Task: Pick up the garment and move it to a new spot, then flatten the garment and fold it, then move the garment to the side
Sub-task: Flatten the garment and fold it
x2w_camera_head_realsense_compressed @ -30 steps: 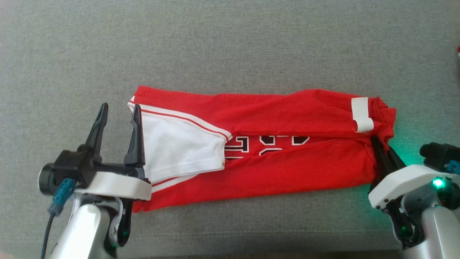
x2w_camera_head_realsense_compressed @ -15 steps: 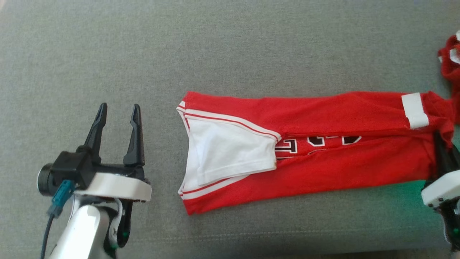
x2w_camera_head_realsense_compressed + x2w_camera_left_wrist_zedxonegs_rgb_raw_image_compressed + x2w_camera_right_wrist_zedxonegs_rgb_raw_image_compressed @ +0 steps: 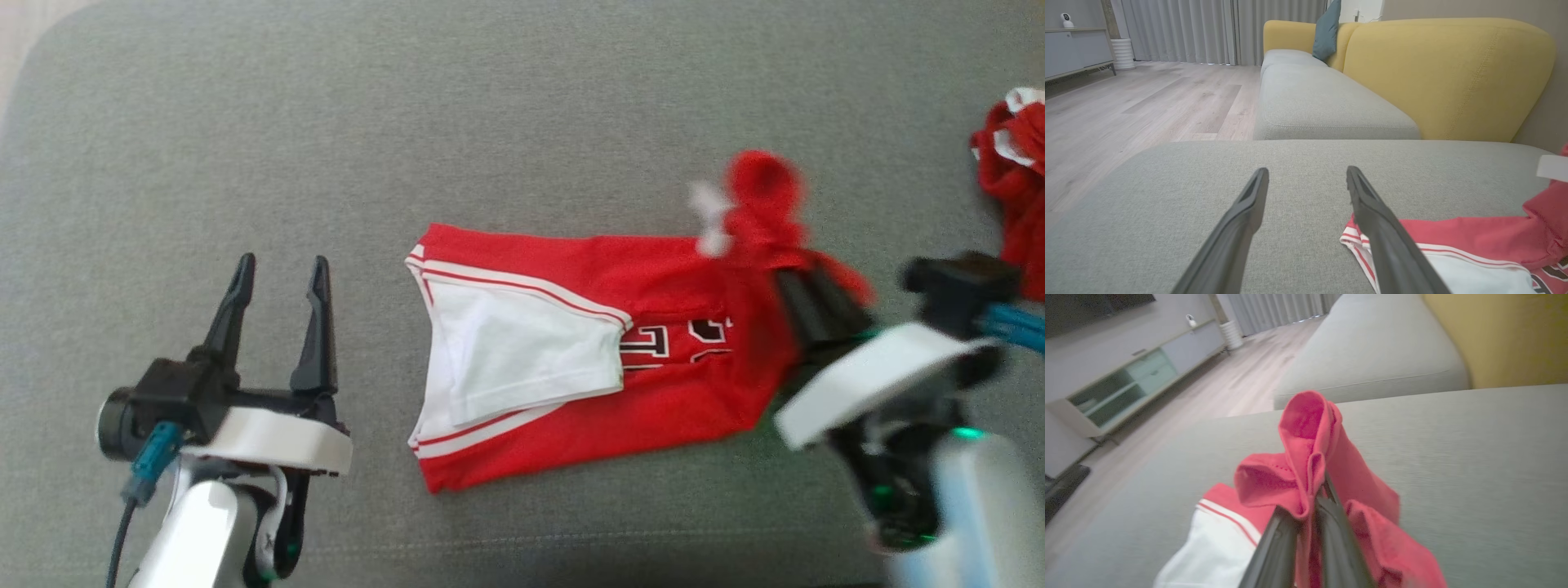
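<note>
This is a living room in a home: a yellow sofa (image 3: 1449,77), long grey curtains (image 3: 1180,30), a wood floor (image 3: 1147,94) and a low cabinet (image 3: 1139,375).

Grey cushion (image 3: 522,106), red garment (image 3: 678,400) on it, red bundle (image 3: 1011,167) apart

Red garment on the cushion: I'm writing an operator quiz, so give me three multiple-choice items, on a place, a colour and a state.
1. Which end of the garment is lifted off the grey cushion?
A. its middle
B. the end at the robot's right
C. the end at the robot's left
2. What colour is the panel at its flat end?
A. blue
B. yellow
C. white
3. How is the left gripper?
A. open, empty
B. shut on the garment
C. shut on a pillow
1 B: the right gripper is shut on that bunched end.
2 C: it shows white.
3 A: its fingers stand apart, nothing between.
</note>
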{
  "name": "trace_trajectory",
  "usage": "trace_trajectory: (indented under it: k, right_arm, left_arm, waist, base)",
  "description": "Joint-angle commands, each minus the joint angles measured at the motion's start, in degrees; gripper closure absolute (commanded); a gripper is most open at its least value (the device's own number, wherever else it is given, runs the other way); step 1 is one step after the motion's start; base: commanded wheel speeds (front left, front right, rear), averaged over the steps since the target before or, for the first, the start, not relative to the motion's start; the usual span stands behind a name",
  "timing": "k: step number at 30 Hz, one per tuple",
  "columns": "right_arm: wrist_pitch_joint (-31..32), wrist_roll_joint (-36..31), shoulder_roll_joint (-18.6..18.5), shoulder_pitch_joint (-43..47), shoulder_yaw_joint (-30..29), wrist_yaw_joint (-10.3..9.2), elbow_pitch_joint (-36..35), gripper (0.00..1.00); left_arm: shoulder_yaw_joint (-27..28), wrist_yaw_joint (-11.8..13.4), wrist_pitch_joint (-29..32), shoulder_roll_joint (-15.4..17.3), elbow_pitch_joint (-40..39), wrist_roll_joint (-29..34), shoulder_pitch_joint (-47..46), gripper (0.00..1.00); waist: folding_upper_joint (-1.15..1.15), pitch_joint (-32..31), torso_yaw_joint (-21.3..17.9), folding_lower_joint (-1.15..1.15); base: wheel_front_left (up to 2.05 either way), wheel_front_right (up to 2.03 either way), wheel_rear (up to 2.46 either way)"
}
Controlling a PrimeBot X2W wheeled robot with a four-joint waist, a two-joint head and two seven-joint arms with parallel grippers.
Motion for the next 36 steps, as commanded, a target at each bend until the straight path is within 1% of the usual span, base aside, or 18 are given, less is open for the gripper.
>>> trace_trajectory:
  k: [1,2,6,7,13,18,21,22,23,24,27,32,34,36]
  right_arm:
    - [0.00,2.14,0.91,-2.74,3.17,-0.04,-1.48,1.00]
    - [0.00,2.14,0.91,-2.74,3.17,-0.04,-1.48,1.00]
    - [-1.81,6.82,2.58,-4.97,8.94,-0.04,3.56,1.00]
    - [-3.63,10.65,2.73,-5.67,12.66,-0.04,6.54,1.00]
    - [-10.36,22.09,2.78,-8.99,23.42,-0.04,14.59,1.00]
    - [-14.63,25.44,2.79,-12.41,28.66,-0.04,21.11,1.00]
    - [-17.38,27.38,2.79,-13.97,30.53,-0.04,24.40,1.00]
    - [-18.11,27.76,2.79,-14.44,30.99,-0.04,25.55,0.84]
    - [-18.56,27.83,2.79,-14.99,31.63,-0.04,26.70,0.30]
    - [-18.86,27.34,2.79,-15.66,32.34,-0.04,27.81,0.00]
    - [-21.59,27.56,2.79,-17.40,33.94,-0.04,28.65,0.00]
    - [-28.26,27.90,2.79,-20.13,35.55,-0.04,26.17,0.00]
    - [-30.40,27.49,2.79,-21.05,35.31,-0.04,25.04,0.00]
    - [-32.50,25.58,2.79,-21.75,33.50,-0.04,24.34,0.00]
  left_arm:
    - [1.63,0.30,-0.09,0.96,-1.63,0.36,-1.15,0.00]
    - [1.63,0.30,-0.09,0.96,-1.63,0.36,-1.15,0.00]
    - [1.03,0.23,0.01,0.64,-1.34,0.28,-1.35,0.00]
    - [0.69,0.09,-0.02,0.44,-1.02,0.23,-1.53,0.00]
    - [0.06,-0.17,-0.16,0.03,-0.23,0.23,-2.07,0.00]
    - [-0.36,-0.34,-0.33,-0.39,0.41,0.29,-2.49,0.00]
    - [-0.60,-0.43,-0.41,-0.64,0.69,0.34,-2.67,0.00]
    - [-0.67,-0.47,-0.44,-0.72,0.77,0.35,-2.71,0.00]
    - [-0.69,-0.49,-0.47,-0.76,0.84,0.35,-2.72,0.00]
    - [-0.69,-0.49,-0.49,-0.79,0.86,0.35,-2.70,0.00]
    - [-0.71,-0.50,-0.55,-0.81,0.90,0.42,-2.65,0.00]
    - [-0.61,-0.37,-0.62,-0.73,0.86,0.66,-2.84,0.00]
    - [-0.55,-0.33,-0.64,-0.71,0.83,0.72,-2.96,0.00]
    - [-0.45,-0.25,-0.66,-0.65,0.81,0.79,-3.01,0.00]
  waist:
    - [0.00,-0.14,0.56,0.00]
    - [0.00,-0.14,0.56,0.00]
    - [0.00,-0.01,2.20,0.00]
    - [0.00,0.10,3.21,0.00]
    - [0.00,1.26,5.20,0.00]
    - [0.00,1.74,6.14,0.00]
    - [0.00,1.86,6.45,0.00]
    - [0.00,1.87,6.50,0.00]
    - [0.00,1.86,6.49,0.00]
    - [0.00,1.90,6.42,0.00]
    - [0.00,2.00,6.20,0.00]
    - [0.00,2.36,5.56,0.00]
    - [0.00,2.44,5.26,0.00]
    - [0.00,2.46,4.95,0.00]
  base:
    - [0.00,0.00,0.00]
    - [0.00,0.00,0.00]
    - [0.00,0.00,0.00]
    - [0.00,0.00,0.00]
    - [0.00,0.00,0.00]
    - [0.00,0.00,0.00]
    - [0.00,0.00,0.00]
    - [0.00,0.00,0.00]
    - [0.00,0.00,0.00]
    - [0.00,0.00,0.00]
    - [0.00,0.00,0.00]
    - [0.00,0.00,0.00]
    - [0.00,0.00,0.00]
    - [0.00,0.00,0.00]
